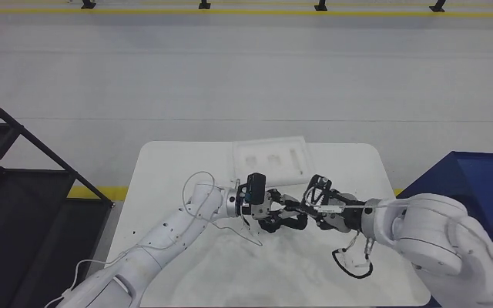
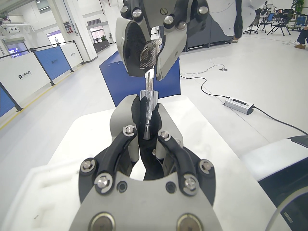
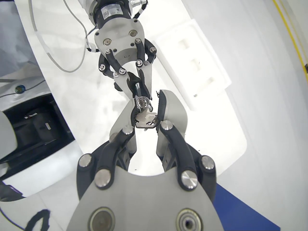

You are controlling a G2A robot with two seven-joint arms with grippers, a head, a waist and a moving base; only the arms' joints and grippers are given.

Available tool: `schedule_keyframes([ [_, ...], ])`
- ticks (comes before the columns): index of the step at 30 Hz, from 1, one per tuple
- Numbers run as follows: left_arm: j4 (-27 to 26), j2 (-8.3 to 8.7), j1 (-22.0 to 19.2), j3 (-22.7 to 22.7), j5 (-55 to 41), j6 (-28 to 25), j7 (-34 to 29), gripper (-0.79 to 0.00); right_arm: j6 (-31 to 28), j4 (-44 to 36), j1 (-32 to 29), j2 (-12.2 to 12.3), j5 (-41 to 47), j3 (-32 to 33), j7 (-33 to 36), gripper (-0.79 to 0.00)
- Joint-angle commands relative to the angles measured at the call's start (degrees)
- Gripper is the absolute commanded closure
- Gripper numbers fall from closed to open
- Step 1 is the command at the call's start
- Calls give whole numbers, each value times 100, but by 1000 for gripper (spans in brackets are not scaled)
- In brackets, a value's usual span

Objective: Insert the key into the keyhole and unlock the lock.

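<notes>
Left jaws clamp the lock [image 2: 149, 108]; right jaws pinch the key [image 3: 145, 120] (blade tip in the keyhole [image 3: 142, 101]). Beyond the lock, a foam tray [image 1: 271, 160] lies on the bench [image 1: 169, 171].

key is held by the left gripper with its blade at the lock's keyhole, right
No: the right gripper holds the key, as the right wrist view shows. Its blade is at the keyhole of the lock.
</notes>
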Motion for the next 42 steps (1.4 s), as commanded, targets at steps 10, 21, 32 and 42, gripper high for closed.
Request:
schedule_keyframes([
  [10,-57,31,-14,39,259,278,291,0,995,332,50,-29,911,32,122,0],
  [21,-55,52,-31,97,382,337,363,0,1534,484,25,-58,1334,50,-83,-785],
  [32,74,78,-50,62,314,343,395,0,572,408,-157,28,1125,460,-77,-785],
  [42,389,147,-149,-55,499,508,117,0,-622,345,-584,109,906,895,-559,-785],
])
